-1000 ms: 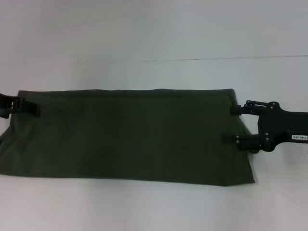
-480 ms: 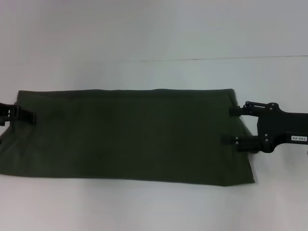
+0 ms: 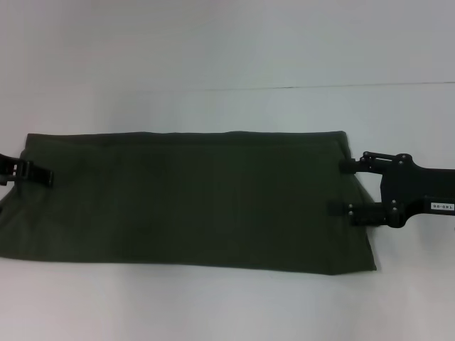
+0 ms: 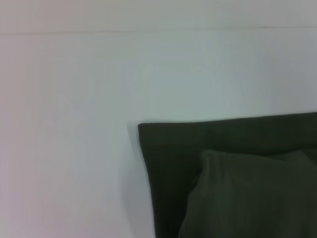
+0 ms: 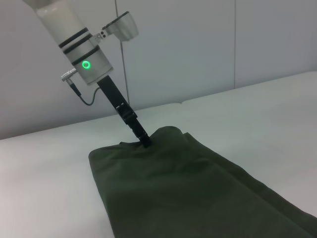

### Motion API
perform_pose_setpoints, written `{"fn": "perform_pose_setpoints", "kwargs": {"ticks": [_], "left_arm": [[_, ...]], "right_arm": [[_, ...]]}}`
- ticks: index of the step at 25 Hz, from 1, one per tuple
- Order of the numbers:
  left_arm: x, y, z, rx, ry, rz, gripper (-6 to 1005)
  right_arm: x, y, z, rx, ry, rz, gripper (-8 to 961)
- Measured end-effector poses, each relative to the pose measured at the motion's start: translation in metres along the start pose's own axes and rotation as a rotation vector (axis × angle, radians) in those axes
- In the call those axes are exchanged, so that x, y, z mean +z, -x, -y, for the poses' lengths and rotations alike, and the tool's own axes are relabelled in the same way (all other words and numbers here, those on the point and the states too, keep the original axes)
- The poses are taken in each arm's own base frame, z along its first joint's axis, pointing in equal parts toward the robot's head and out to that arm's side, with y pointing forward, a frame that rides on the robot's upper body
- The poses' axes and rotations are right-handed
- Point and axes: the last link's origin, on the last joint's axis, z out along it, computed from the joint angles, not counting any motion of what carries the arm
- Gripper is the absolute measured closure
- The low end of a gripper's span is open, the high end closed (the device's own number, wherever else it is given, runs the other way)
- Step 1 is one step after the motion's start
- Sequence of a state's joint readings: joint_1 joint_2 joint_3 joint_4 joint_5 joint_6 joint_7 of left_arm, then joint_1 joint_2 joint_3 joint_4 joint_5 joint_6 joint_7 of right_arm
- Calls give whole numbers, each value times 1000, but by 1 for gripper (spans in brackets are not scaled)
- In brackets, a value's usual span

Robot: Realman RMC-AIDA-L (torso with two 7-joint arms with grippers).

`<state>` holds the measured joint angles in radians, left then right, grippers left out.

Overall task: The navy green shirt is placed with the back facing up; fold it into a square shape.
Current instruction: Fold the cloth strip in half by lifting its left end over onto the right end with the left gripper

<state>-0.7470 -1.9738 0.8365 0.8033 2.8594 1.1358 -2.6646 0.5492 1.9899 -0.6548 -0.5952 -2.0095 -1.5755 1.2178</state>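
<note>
The navy green shirt lies flat on the white table as a long dark olive strip, plain side up. My left gripper is at the strip's left end. In the right wrist view that same left gripper is open at a small raised bunch of cloth at the shirt edge. My right gripper is at the strip's right end, open, with its two fingers spread apart and their tips lying over the cloth edge. The left wrist view shows a shirt corner with a lifted fold.
The white table runs all around the strip, with a thin seam across it behind the shirt. A pale wall stands behind the left arm in the right wrist view.
My left gripper has shifted a little toward the table's front along the shirt's left end. The right gripper has hardly moved.
</note>
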Motion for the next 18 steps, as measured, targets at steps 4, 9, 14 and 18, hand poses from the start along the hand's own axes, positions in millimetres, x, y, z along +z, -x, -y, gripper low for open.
{"fn": "perform_pose_setpoints", "kwargs": {"ticks": [4, 9, 14, 18], "left_arm": [[4, 2, 2, 7, -10, 0, 91], [9, 7, 8, -1, -21, 5, 90], [11, 9, 10, -1, -24, 9, 90], [13, 12, 10, -3, -23, 17, 90]], "right_arm": [[0, 0, 0, -1, 1, -1, 76], [-1, 1, 1, -4, 0, -3, 76], [0, 2, 1, -6, 1, -2, 75], [0, 2, 2, -8, 2, -2, 75]]}}
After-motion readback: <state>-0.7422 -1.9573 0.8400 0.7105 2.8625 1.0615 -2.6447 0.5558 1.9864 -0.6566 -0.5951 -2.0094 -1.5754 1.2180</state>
